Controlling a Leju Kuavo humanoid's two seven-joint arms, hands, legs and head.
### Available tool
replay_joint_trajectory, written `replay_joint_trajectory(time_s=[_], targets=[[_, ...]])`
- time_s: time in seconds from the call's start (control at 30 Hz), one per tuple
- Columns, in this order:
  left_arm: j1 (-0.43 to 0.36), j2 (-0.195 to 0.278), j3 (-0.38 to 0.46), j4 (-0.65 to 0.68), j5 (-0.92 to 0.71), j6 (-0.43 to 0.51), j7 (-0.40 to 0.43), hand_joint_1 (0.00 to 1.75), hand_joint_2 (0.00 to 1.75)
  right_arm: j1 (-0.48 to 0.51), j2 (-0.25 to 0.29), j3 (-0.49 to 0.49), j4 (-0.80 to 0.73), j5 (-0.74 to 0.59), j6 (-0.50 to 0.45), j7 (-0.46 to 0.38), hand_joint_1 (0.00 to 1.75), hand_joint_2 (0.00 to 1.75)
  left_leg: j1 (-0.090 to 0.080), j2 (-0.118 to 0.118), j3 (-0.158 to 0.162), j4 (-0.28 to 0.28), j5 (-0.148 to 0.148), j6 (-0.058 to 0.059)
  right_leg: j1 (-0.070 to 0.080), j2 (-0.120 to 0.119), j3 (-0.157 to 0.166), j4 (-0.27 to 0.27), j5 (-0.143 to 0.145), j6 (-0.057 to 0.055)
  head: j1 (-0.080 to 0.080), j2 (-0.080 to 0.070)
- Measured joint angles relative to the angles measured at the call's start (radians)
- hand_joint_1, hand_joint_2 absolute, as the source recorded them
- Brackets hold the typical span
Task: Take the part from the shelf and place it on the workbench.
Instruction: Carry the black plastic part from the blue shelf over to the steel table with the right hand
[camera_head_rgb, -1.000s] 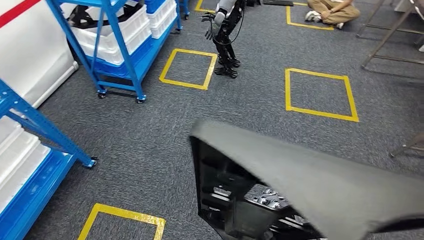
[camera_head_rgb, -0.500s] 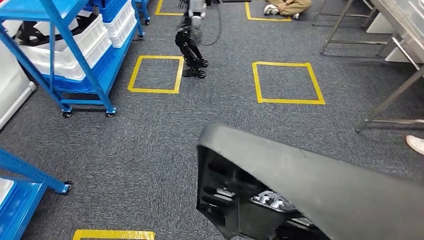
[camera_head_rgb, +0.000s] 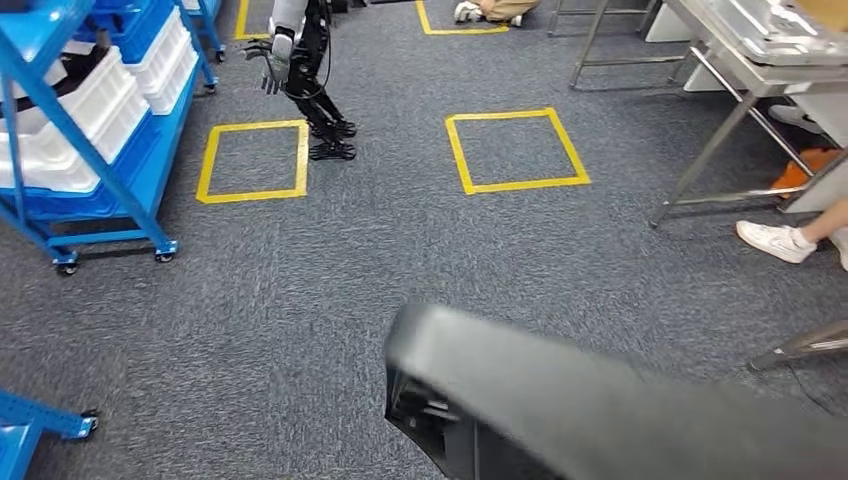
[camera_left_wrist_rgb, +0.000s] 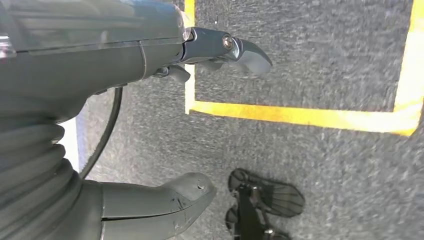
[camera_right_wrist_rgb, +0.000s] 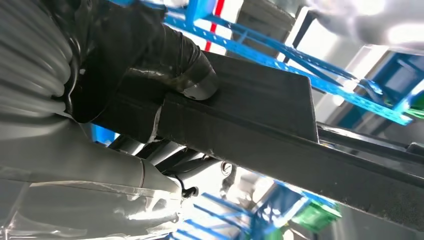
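Turned further right since the earlier frame, so that in the head view the blue shelf (camera_head_rgb: 90, 130) slid to the left edge, the metal workbench (camera_head_rgb: 760, 45) came in at upper right beside a person's white shoe (camera_head_rgb: 775, 240), and the dark part (camera_head_rgb: 600, 410) sat lower across the bottom, over grey carpet with a yellow square (camera_head_rgb: 515, 150). Seen in the left wrist view: left hand (camera_left_wrist_rgb: 150, 115) above the carpet, fingers apart, holding nothing. Seen in the right wrist view: right hand (camera_right_wrist_rgb: 150, 80) clamped on the part's edge, thumb pressed against it.
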Motion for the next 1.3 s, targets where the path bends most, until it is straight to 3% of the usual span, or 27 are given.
replay_joint_trajectory(time_s=[0.07,0.13,0.2,0.23,0.27,0.3,0.33,0.37,0.43,0.5,0.53,0.57,0.63,0.7,0.73,0.77,0.8,0.83,0.87,0.93,1.0,1.1,1.13,1.2,1.23,1.3], targets=[[-0.002,0.001,-0.004,0.0,-0.001,-0.001,0.001,0.0,1.75,-0.001,0.002,0.014,-0.007,0.01,-0.008,-0.004,1.75,1.75,0.001,0.012,0.006,-0.001,-0.004,-0.008,-0.003,0.026,0.003,-0.011,0.01,-0.005,0.0,0.0],[-0.004,0.004,-0.01,0.0,-0.002,-0.002,0.001,0.0,1.75,-0.007,0.005,0.03,-0.012,0.019,-0.015,-0.007,1.75,1.75,0.002,-0.031,-0.01,0.043,-0.035,-0.017,-0.012,0.05,0.013,-0.029,0.024,-0.01,0.0,0.0],[-0.002,0.008,-0.016,0.0,-0.002,-0.004,-0.002,0.0,1.75,-0.015,0.008,0.048,-0.013,0.026,-0.028,-0.01,1.75,1.75,0.004,-0.086,-0.07,0.166,-0.098,-0.024,-0.016,0.073,0.013,-0.032,0.029,-0.014,-0.001,0.0],[-0.001,0.01,-0.019,0.001,-0.002,-0.007,-0.004,0.0,1.75,-0.017,0.009,0.056,-0.013,0.03,-0.035,-0.01,1.75,1.75,0.005,-0.096,-0.105,0.233,-0.122,-0.027,-0.017,0.086,0.01,-0.028,0.029,-0.016,-0.001,0.0],[0.0,0.011,-0.02,0.001,-0.002,-0.009,-0.006,0.0,1.75,-0.017,0.009,0.063,-0.013,0.032,-0.04,-0.01,1.75,1.75,0.006,-0.1,-0.131,0.276,-0.13,-0.03,-0.017,0.099,0.009,-0.023,0.027,-0.015,-0.001,0.0],[0.001,0.011,-0.021,0.001,-0.002,-0.012,-0.008,0.0,1.75,-0.017,0.009,0.069,-0.013,0.033,-0.043,-0.01,1.75,1.75,0.007,-0.1,-0.14,0.284,-0.117,-0.032,-0.018,0.114,0.008,-0.018,0.025,-0.014,-0.001,0.0],[0.001,0.012,-0.022,0.001,-0.002,-0.014,-0.009,0.0,1.75,-0.018,0.009,0.074,-0.013,0.033,-0.044,-0.01,1.75,1.75,0.009,-0.102,-0.128,0.25,-0.086,-0.035,-0.02,0.127,0.008,-0.013,0.022,-0.011,-0.001,0.0],[0.0,0.014,-0.023,0.001,-0.003,-0.015,-0.01,0.0,1.75,-0.018,0.009,0.079,-0.012,0.032,-0.044,-0.011,1.75,1.75,0.013,-0.111,-0.099,0.182,-0.044,-0.037,-0.022,0.14,0.009,-0.009,0.018,-0.007,-0.001,0.0],[-0.001,0.017,-0.025,0.001,-0.004,-0.017,-0.01,0.0,1.75,-0.02,0.009,0.086,-0.012,0.031,-0.046,-0.013,1.75,1.75,0.017,-0.145,-0.041,0.054,0.007,-0.038,-0.025,0.162,0.009,-0.001,0.012,0.004,-0.001,0.0],[-0.004,0.018,-0.028,0.001,-0.004,-0.018,-0.01,0.0,1.75,-0.022,0.009,0.094,-0.012,0.03,-0.051,-0.015,1.75,1.75,0.014,-0.16,-0.021,0.009,0.013,-0.028,-0.027,0.18,0.003,0.002,0.011,0.016,0.0,0.0],[-0.007,0.018,-0.03,0.001,-0.004,-0.019,-0.012,0.0,1.75,-0.023,0.009,0.098,-0.012,0.029,-0.055,-0.013,1.75,1.75,0.012,-0.15,-0.021,0.007,0.015,-0.018,-0.028,0.188,-0.001,0.003,0.012,0.022,0.0,0.0],[-0.009,0.019,-0.032,0.001,-0.003,-0.02,-0.013,0.0,1.75,-0.023,0.009,0.102,-0.012,0.03,-0.058,-0.009,1.75,1.75,0.011,-0.139,-0.021,0.006,0.018,-0.011,-0.03,0.189,-0.004,0.006,0.012,0.026,0.0,0.0],[-0.011,0.022,-0.036,0.001,-0.003,-0.021,-0.017,0.0,1.75,-0.026,0.009,0.109,-0.012,0.031,-0.061,-0.001,1.75,1.75,0.013,-0.118,-0.021,0.002,0.022,0.002,-0.03,0.154,-0.024,0.047,-0.014,0.036,0.0,0.0],[-0.008,0.026,-0.04,0.001,-0.003,-0.023,-0.019,0.0,1.75,-0.03,0.008,0.113,-0.009,0.031,-0.062,0.002,1.75,1.75,0.012,-0.097,-0.024,0.001,0.023,0.008,-0.032,0.102,-0.082,0.167,-0.08,0.046,0.0,0.0],[-0.007,0.028,-0.042,0.001,-0.003,-0.024,-0.019,0.0,1.75,-0.032,0.008,0.116,-0.006,0.031,-0.062,0.002,1.75,1.75,0.011,-0.085,-0.025,0.001,0.022,0.009,-0.035,0.091,-0.119,0.24,-0.112,0.05,0.0,0.0],[-0.006,0.029,-0.043,0.001,-0.003,-0.025,-0.019,0.0,1.75,-0.032,0.008,0.118,-0.003,0.031,-0.062,0.002,1.75,1.75,0.01,-0.073,-0.026,0.002,0.021,0.01,-0.037,0.086,-0.146,0.293,-0.129,0.052,0.0,0.0],[-0.006,0.03,-0.044,0.001,-0.003,-0.025,-0.019,0.0,1.75,-0.032,0.008,0.12,0.0,0.031,-0.062,0.003,1.75,1.75,0.009,-0.062,-0.026,0.002,0.02,0.01,-0.039,0.084,-0.156,0.311,-0.126,0.052,0.0,0.0],[-0.007,0.031,-0.045,0.001,-0.003,-0.027,-0.02,0.0,1.75,-0.033,0.008,0.122,0.002,0.031,-0.062,0.005,1.75,1.75,0.008,-0.051,-0.024,0.002,0.019,0.01,-0.04,0.082,-0.144,0.285,-0.102,0.051,0.0,0.0],[-0.008,0.031,-0.046,0.001,-0.002,-0.028,-0.021,0.0,1.75,-0.035,0.008,0.123,0.004,0.031,-0.061,0.009,1.75,1.75,0.008,-0.041,-0.021,0.001,0.017,0.009,-0.038,0.075,-0.113,0.224,-0.066,0.047,0.0,0.0],[-0.01,0.031,-0.047,0.001,-0.001,-0.031,-0.027,0.0,1.75,-0.045,0.007,0.126,0.009,0.025,-0.061,0.022,1.75,1.75,0.007,-0.024,-0.012,-0.001,0.014,0.006,-0.028,0.033,-0.034,0.072,-0.005,0.033,0.0,0.0],[-0.01,0.031,-0.047,0.001,0.0,-0.032,-0.03,0.0,1.75,-0.052,0.007,0.126,0.012,0.02,-0.06,0.029,1.75,1.75,0.007,-0.016,-0.006,-0.003,0.012,0.004,-0.02,-0.002,0.003,0.002,0.013,0.024,0.0,0.0],[-0.011,0.031,-0.047,0.001,0.0,-0.032,-0.031,0.0,1.75,-0.055,0.007,0.127,0.014,0.017,-0.06,0.031,1.75,1.75,0.006,-0.014,-0.006,-0.003,0.011,0.002,-0.017,-0.006,0.003,-0.002,0.009,0.023,0.0,0.0],[-0.011,0.031,-0.047,0.001,0.001,-0.033,-0.033,0.0,1.75,-0.059,0.007,0.127,0.016,0.011,-0.058,0.034,1.75,1.75,0.006,-0.011,-0.006,-0.003,0.01,0.0,-0.015,-0.004,0.002,-0.003,0.007,0.021,0.0,0.0],[-0.016,0.035,-0.047,0.001,0.005,-0.035,-0.039,0.0,1.75,-0.075,0.008,0.128,0.036,-0.01,-0.055,0.047,1.75,1.75,0.008,-0.03,-0.01,0.021,-0.011,-0.016,-0.018,0.03,0.006,-0.019,0.018,0.007,0.0,0.0],[-0.019,0.037,-0.047,0.001,0.007,-0.037,-0.041,0.0,1.75,-0.083,0.008,0.128,0.047,-0.018,-0.054,0.051,1.75,1.75,0.01,-0.051,-0.026,0.062,-0.038,-0.024,-0.021,0.051,0.007,-0.025,0.024,0.001,0.0,0.0],[-0.017,0.041,-0.048,0.001,0.008,-0.037,-0.043,0.0,1.75,-0.092,0.009,0.129,0.063,-0.023,-0.053,0.055,1.75,1.75,0.013,-0.091,-0.09,0.199,-0.106,-0.034,-0.025,0.083,0.007,-0.028,0.03,-0.007,0.0,0.0]])
